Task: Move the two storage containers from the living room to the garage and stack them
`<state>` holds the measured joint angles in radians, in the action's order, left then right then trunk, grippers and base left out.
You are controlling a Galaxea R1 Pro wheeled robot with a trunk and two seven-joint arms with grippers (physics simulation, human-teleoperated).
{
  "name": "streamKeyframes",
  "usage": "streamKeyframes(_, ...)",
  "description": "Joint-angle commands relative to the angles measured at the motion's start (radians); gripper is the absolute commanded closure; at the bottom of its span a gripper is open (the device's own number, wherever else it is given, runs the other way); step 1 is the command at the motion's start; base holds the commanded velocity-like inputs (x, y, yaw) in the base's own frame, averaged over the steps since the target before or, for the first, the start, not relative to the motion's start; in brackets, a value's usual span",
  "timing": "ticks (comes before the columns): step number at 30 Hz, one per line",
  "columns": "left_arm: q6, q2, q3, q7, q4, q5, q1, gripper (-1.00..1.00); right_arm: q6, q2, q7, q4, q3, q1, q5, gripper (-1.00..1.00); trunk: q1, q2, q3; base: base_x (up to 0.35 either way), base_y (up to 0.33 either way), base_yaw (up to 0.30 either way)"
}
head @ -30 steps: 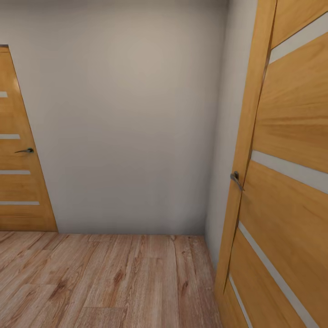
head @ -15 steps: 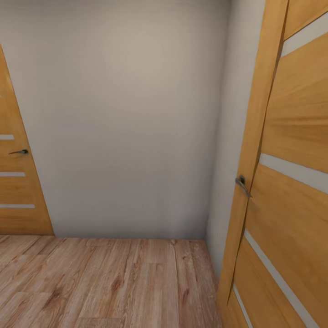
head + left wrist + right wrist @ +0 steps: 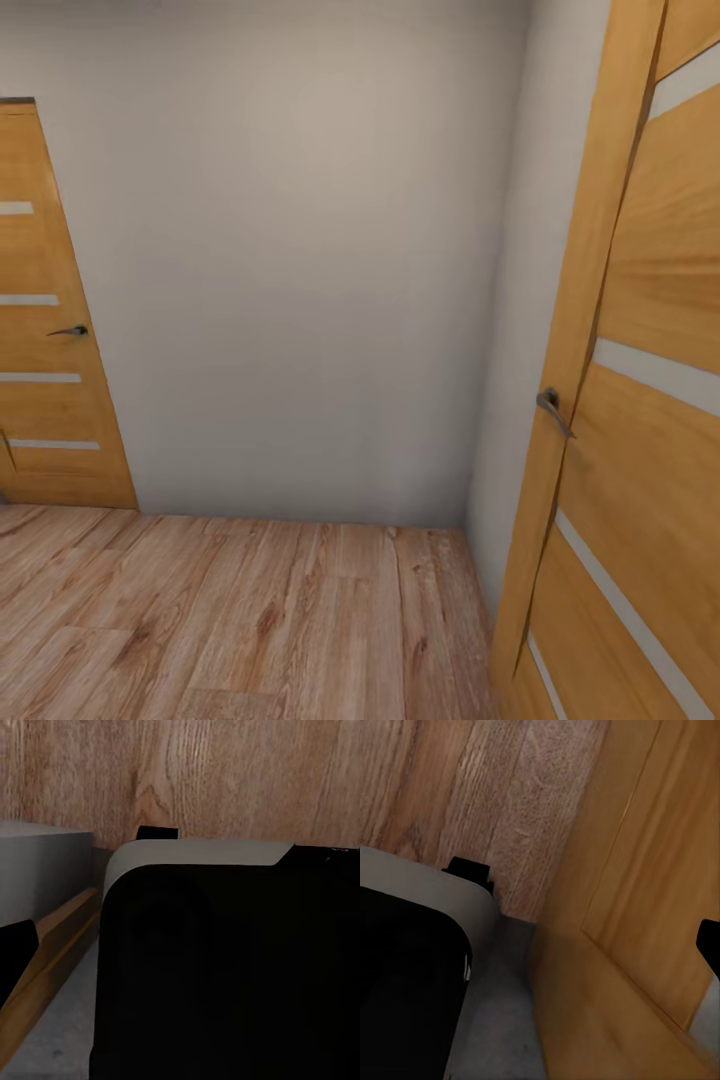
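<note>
Grey plaster wall spans the head view above a wood-plank floor, with two orange-wood doors: one set in the wall at the left, one close at the right, angled toward the camera, each bearing one dark lever handle. Both wrist views look down past a black, grey-edged robot body to the planks, and the right wrist view takes in the near door's panel. Neither end effector's spread can be told.
</note>
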<state>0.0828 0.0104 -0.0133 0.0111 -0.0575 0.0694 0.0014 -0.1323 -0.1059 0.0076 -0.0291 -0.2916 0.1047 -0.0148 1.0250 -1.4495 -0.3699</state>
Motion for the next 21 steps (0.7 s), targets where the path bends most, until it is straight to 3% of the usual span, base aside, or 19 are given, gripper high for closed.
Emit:
streamKeyframes(1, 0.002, 0.0, -0.001, 0.001, -0.001, 0.007, 0.0, -1.0, -0.006, 0.0, 0.001, -0.003, -0.003, 0.001, -0.002, -1.0, 0.0, -0.001, -0.001, 0.0, 0.0, 0.016)
streamKeyframes(7, 0.0, -0.001, 0.002, 0.001, -0.001, 0.007, 0.0, -1.0, -0.006, 0.0, 0.003, -0.003, -0.003, 0.001, -0.002, -1.0, 0.0, -0.001, -0.001, 0.102, 0.0, 0.005)
streamKeyframes(21, -0.001, -0.001, 0.003, 0.001, -0.001, 0.007, 0.0, -1.0, -0.006, 0.0, 0.003, -0.002, -0.003, 0.001, -0.002, -1.0, 0.0, -0.001, -0.001, 0.283, 0.0, 0.0)
